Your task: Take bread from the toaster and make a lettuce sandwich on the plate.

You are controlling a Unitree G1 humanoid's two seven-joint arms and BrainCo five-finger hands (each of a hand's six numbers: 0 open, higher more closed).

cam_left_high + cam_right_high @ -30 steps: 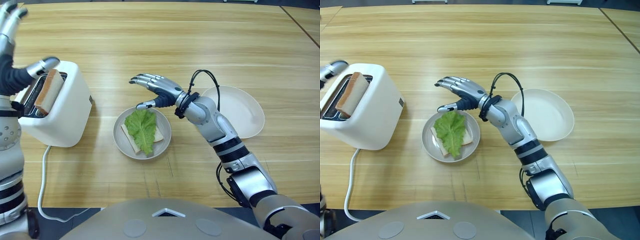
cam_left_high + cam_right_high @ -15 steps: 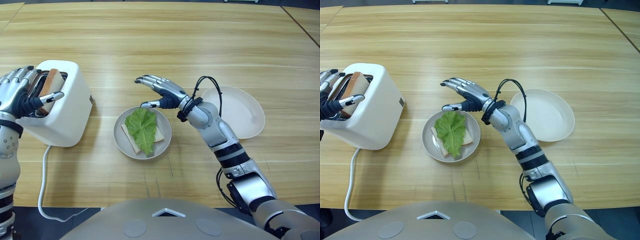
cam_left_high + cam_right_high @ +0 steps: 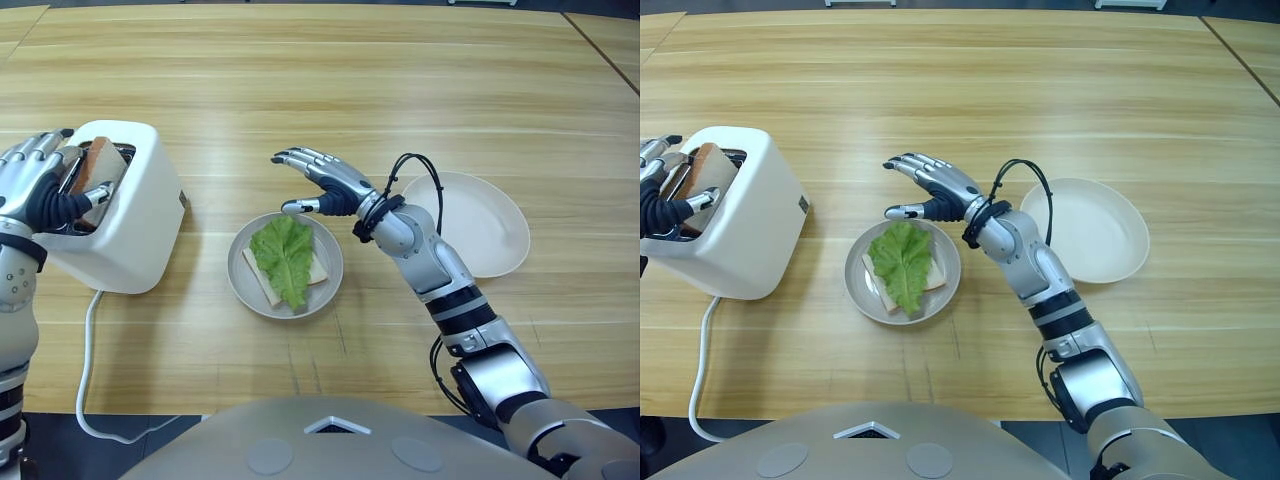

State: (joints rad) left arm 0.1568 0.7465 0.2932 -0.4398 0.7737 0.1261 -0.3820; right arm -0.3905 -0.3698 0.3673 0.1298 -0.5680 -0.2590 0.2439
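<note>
A white toaster stands at the left with a slice of bread upright in its slot. My left hand is at the toaster's top, fingers behind the slice and thumb against its near face, curled on it. A grey plate in the middle holds a bread slice with a green lettuce leaf on top. My right hand hovers open, palm down, just beyond the plate's far right rim and touches nothing.
An empty white dish lies to the right of my right forearm. The toaster's white cord runs from its base toward the table's near edge. Bare wooden table stretches across the far half.
My left hand came down from above the toaster and closed around the bread slice. My right hand drifted slightly right and away from the plate, staying open.
</note>
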